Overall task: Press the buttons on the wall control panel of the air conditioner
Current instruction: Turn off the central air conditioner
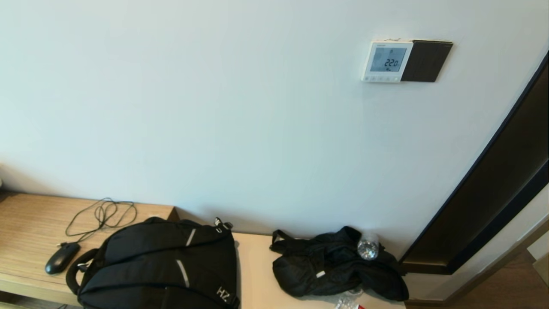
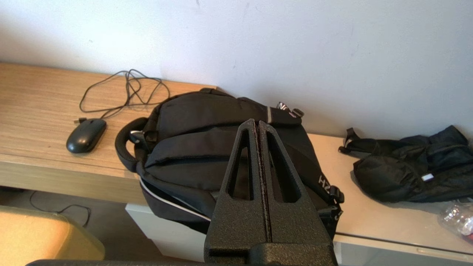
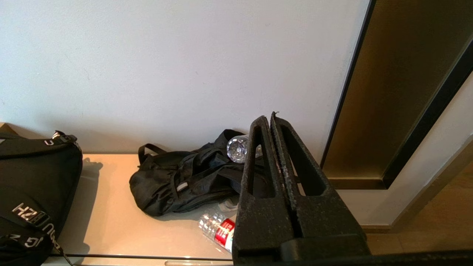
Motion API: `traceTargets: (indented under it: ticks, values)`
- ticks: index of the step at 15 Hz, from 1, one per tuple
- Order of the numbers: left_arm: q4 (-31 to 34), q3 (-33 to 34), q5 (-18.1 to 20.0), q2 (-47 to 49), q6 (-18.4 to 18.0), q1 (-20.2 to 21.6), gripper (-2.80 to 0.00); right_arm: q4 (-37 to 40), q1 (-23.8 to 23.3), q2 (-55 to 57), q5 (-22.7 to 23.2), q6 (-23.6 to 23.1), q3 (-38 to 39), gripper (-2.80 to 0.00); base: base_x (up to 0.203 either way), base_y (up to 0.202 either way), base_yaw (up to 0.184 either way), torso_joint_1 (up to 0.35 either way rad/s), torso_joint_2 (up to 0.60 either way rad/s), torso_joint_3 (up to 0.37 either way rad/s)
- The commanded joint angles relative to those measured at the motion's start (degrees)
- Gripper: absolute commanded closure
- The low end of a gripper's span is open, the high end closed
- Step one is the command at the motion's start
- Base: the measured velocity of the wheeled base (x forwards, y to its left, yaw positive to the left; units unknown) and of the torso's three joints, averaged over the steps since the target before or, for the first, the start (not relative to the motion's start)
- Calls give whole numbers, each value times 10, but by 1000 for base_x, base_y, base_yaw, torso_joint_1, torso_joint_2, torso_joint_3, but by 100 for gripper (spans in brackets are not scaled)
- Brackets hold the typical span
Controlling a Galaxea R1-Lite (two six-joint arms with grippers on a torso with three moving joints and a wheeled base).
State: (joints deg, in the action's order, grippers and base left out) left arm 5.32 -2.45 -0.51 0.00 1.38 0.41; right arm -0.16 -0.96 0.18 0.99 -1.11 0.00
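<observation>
While both arms hang low, the small square white plastic wall control panel (image 1: 387, 61) w/ grey LCD sits high on the wall, touching a plain black square panel (image 1: 426, 61). Its tiny white buttons (image 1: 381, 78), barely discernible, line its lower edge. Left gripper (image 2: 258, 123), fingers pressed together, is over a black backpack (image 2: 207, 147); right gripper (image 3: 269, 119), likewise closed, is by a crumpled black bag (image 3: 181, 181).

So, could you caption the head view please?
White control panel showing 22.0 beside a black panel, untouched, above two black bags.

Wooden desk (image 1: 30, 223) with mouse (image 1: 62, 257); pale bench (image 1: 257, 279) carrying backpack (image 1: 163, 266), black bag (image 1: 326, 266)
</observation>
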Motion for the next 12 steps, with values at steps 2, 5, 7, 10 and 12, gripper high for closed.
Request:
traceTargets:
  ticks: [2,5,7,10,12]
  values:
    - [0,0,0,0,0,0,0,0,0,1,0,0,1,0,0,0,0,0,0,0]
    - [0,0,-1,0,0,1,0,0,0,1,0,0,1,0,0,0,0,0,0,0]
    - [0,0,0,0,0,0,0,0,0,1,1,0,0,0,0,0,0,0,0,0]
    - [0,0,0,0,0,0,0,0,0,1,1,0,1,0,0,0,0,0,0,0]
    - [0,0,0,0,0,0,0,0,0,1,1,0,1,0,0,0,0,0,0,0]
